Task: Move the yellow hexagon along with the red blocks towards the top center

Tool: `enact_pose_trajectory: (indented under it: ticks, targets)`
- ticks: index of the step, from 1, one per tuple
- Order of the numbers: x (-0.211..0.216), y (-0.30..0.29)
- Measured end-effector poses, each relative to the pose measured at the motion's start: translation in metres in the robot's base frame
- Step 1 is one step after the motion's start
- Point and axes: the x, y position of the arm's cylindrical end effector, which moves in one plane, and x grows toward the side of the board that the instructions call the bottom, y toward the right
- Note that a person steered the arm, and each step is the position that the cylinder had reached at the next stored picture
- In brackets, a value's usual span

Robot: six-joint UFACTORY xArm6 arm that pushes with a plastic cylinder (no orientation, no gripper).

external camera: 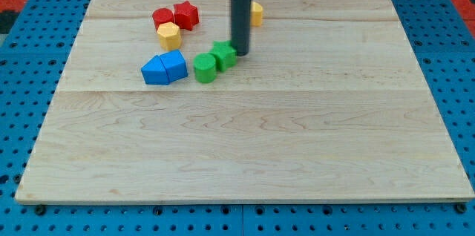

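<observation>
A yellow hexagon lies at the upper left of the wooden board. A red cylinder touches its upper side and a red star sits just right of that. My tip stands right of this group, against the right side of a green star. A second yellow block is partly hidden behind the rod.
A green cylinder sits left of the green star. A blue triangle and a blue cube lie together below the yellow hexagon. A blue pegboard surrounds the board.
</observation>
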Motion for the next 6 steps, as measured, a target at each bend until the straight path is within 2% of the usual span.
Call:
enact_pose_trajectory:
  ticks: [2, 3, 6]
  targets:
    - [0.000, -0.033]
    - [-0.020, -0.077]
    - [-0.041, -0.199]
